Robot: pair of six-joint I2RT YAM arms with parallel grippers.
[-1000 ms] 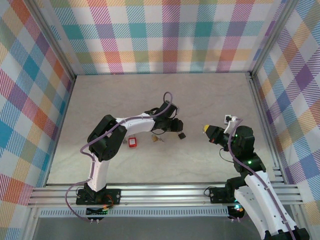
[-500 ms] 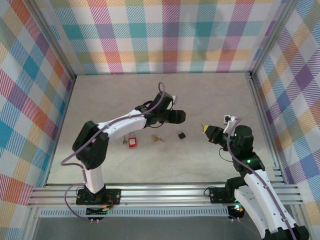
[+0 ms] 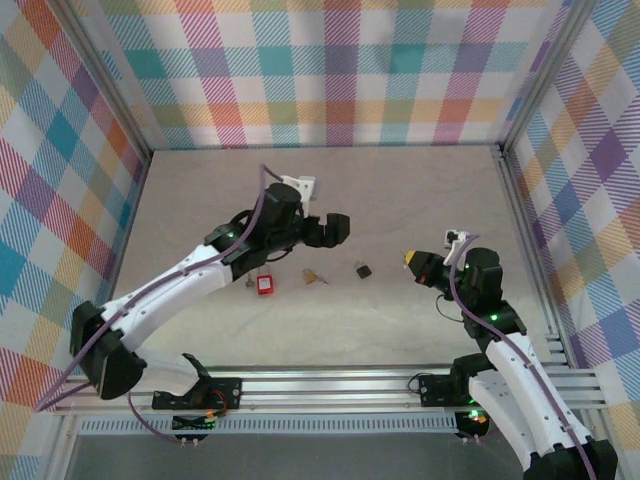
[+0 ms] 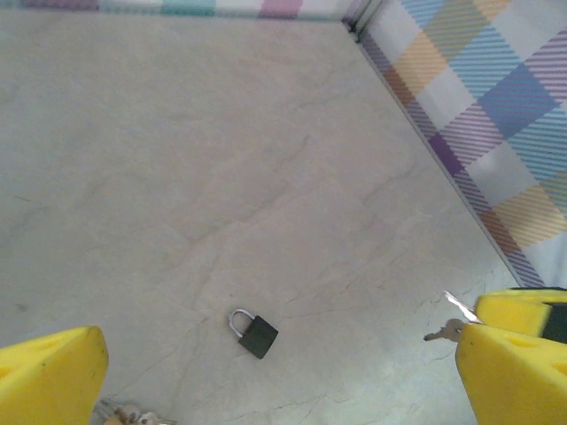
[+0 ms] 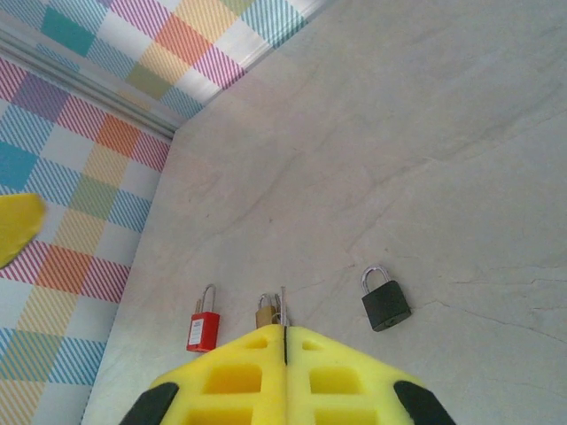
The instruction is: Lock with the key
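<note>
A black padlock lies flat on the table, shackle closed. My left gripper hangs above and behind the black padlock, its yellow fingers spread wide with nothing between them. To the padlock's right my right gripper is shut on the key, whose thin blade sticks out from between the closed yellow fingertips and points toward the locks.
A brass padlock with loose keys and a red padlock lie in a row left of the black one. Plaid walls with metal rails close in the table on three sides.
My left gripper has opened wide and lifted up and back from the black padlock, its arm stretching out. The padlocks and the right arm have stayed put.
</note>
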